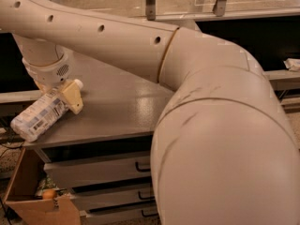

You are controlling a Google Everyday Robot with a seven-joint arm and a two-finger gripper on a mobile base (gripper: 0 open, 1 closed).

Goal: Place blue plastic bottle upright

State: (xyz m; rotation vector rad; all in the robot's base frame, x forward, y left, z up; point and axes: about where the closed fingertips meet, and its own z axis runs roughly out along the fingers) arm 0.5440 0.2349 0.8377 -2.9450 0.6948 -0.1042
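Beige gripper point(64, 100) at smooth table point(117, 114) edge; fingers point(71, 96) closing on clear blue plastic bottle point(38, 117)

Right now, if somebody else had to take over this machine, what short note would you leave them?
Hand: at the left end of the grey cabinet top, against the neck end of the blue plastic bottle. I cannot tell whether it is gripping the bottle.
Bottle: lying on its side, with its white cap pointing to the right and its base near the top's left front corner.
Done: the hand has reached the bottle.
Left: stand the bottle on its base, probably further in from the edge, then release it.
Note: an open cardboard box sits on the floor below that corner.
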